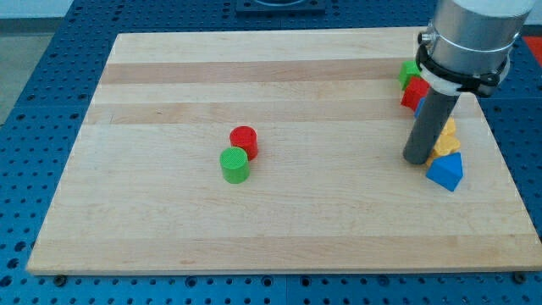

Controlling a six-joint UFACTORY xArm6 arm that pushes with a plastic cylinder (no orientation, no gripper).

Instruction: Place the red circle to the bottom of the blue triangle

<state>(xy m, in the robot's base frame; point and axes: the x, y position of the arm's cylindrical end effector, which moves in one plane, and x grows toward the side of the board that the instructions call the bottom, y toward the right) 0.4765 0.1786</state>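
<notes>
Single arm over a pale wooden board (279, 212) laid on a blue perforated bench (34, 93); the arm ends in a straight dark rod, so there are no jaws to stand apart or together, and nothing is clamped. The rod's lower end, my tip (417, 159), rests on the board near the view's right edge. Directly to the tip's right, touching or just shy of it — cannot tell which — sits a yellow block (445, 140), shape unclear, partly hidden by the rod. Just below and right of the tip lies the blue triangle block (446, 172), close beside the yellow one. Above the tip, near the grey collar of the arm (461, 42), a red block (414, 91) and a green block (408, 72) peek out — both half hidden, shapes not readable, the green one farther toward the view's top. A sliver of blue shows at the rod's left edge just under the red block; too small to identify. The red circle block (244, 141), a short cylinder, stands well apart from the tip, far to its left and at nearly the same height in the view. A green circle block (235, 164) touches it, set just below and slightly left of the red one.
</notes>
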